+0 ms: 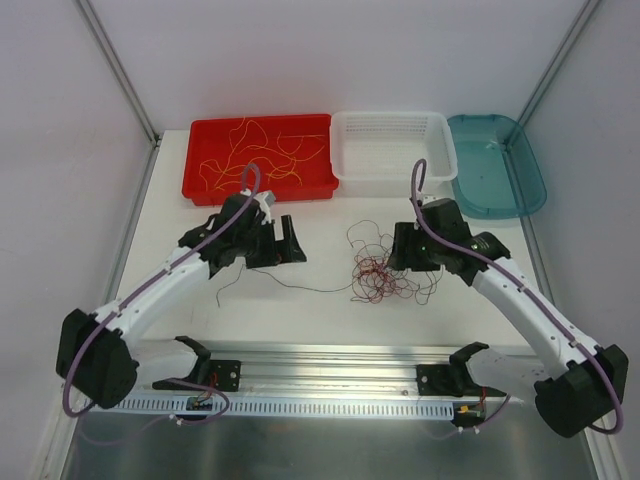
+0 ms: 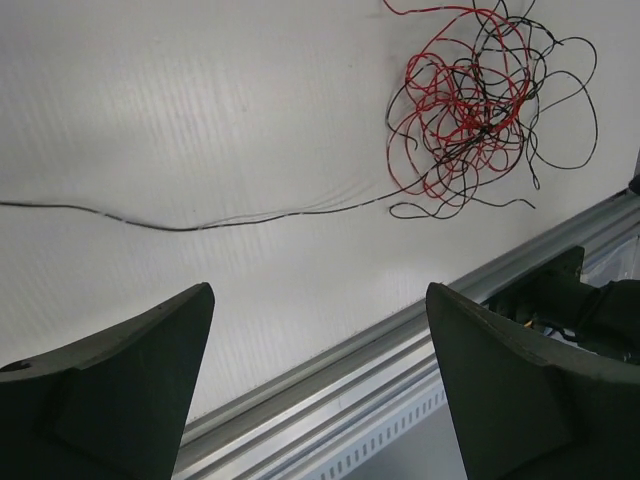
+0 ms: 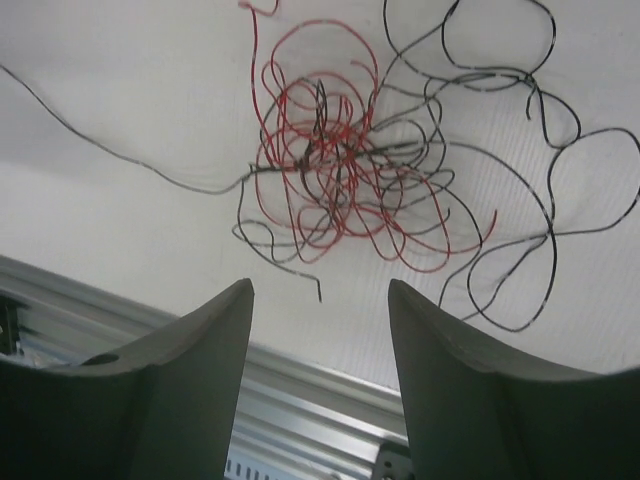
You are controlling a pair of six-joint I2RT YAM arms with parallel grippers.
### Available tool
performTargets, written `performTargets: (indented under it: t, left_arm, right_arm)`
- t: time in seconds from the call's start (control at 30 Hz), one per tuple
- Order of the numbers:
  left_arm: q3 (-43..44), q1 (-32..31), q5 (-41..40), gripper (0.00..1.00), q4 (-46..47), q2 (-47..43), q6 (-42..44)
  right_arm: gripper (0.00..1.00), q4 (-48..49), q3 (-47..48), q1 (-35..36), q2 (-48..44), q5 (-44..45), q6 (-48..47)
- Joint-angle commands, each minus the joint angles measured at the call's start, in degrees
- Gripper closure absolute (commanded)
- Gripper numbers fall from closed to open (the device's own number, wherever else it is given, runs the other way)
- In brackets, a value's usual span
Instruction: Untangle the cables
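Red-and-black cables (image 1: 385, 272) lay clumped mid-frame on the bench (image 1: 250, 320); likely limp, light, snag-prone. Left pincer (image 2: 318, 300) and right pincer (image 3: 320, 290) stood spread, empty. Suggested hold: loose black tail (image 1: 300, 287) trailing left.

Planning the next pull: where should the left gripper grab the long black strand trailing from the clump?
Grip the black strand mid-run, where it lies alone and nearly straight, left of the clump. Come down from above, jaws across it: it lies flat on the table, so a sideways approach would likely miss.
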Motion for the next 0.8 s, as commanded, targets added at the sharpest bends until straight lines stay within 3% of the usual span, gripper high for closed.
performTargets:
  t: [0.0, 0.17, 0.33, 0.5, 0.53, 0.63, 0.77]
  left_arm:
    - [7.25, -2.44, -0.35, 0.12, 5.13, 7.43, -2.14]
    - [16.4, -6.13, 0.18, 0.14, 6.8, 22.09, -2.67]
    - [21.86, -7.89, 1.14, 0.16, 7.68, 30.03, -4.34]
    - [23.71, -10.0, 1.41, 0.19, 9.0, 34.34, -6.1]
    - [23.97, -10.35, 1.5, 0.19, 9.18, 34.78, -6.8]
    - [24.85, -11.85, 1.58, 0.21, 10.32, 36.45, -8.21]
    - [26.17, -14.13, 2.55, 0.24, 11.46, 38.82, -10.14]
  right_arm:
    - [0.41, 7.36, 2.62, 0.16, 5.98, 2.31, 5.57]
    - [0.42, 14.14, 1.92, 0.25, 14.33, 5.0, 12.34]
    - [0.46, 19.68, 0.61, 0.16, 23.47, 6.52, 18.06]
    - [0.7, 26.09, -4.14, 0.25, 27.44, 4.77, 17.63]
    - [0.83, 26.71, -4.84, 0.25, 27.53, 4.24, 17.01]
    - [0.99, 28.91, -8.09, 0.16, 26.05, 3.36, 15.78]
    - [0.99, 30.49, -11.08, 0.16, 22.0, 0.64, 13.85]
